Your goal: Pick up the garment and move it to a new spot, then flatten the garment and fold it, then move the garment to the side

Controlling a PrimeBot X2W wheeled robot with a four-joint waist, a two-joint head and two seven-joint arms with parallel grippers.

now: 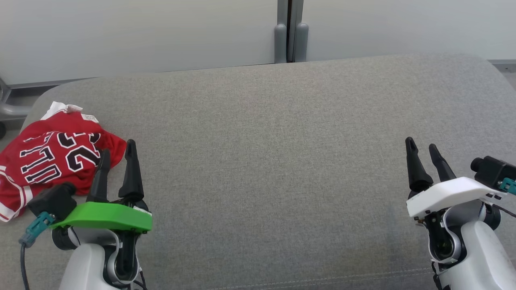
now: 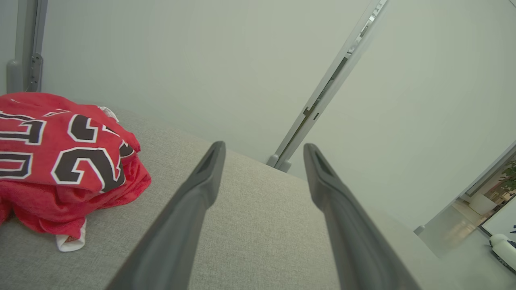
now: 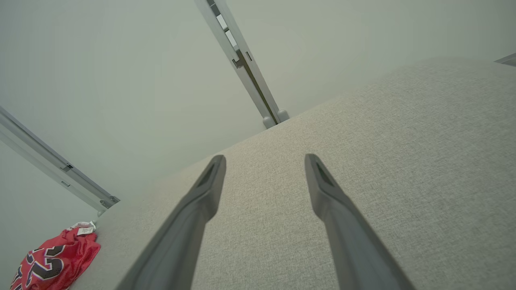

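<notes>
On grey cushion (image 1: pixel 274 161), far L edge: red jersey (image 1: pixel 52 157) crumpled in heap, black lettering up. L gripper (image 1: pixel 117 147) just beside jersey, fingers spread, empty, clear of cloth. R gripper (image 1: pixel 421 142) well apart at R, spread, empty.

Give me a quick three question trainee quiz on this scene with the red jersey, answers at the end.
1. True or false: the left gripper is shut on the red jersey.
2. Which gripper is nearer the jersey? A: left gripper. B: right gripper.
3. Fill the gap: the jersey lies crumpled at the robot's ___ end of the grey cushion.

Key: 1 false, its jaws are open and empty. 2 A. 3 left.
</notes>
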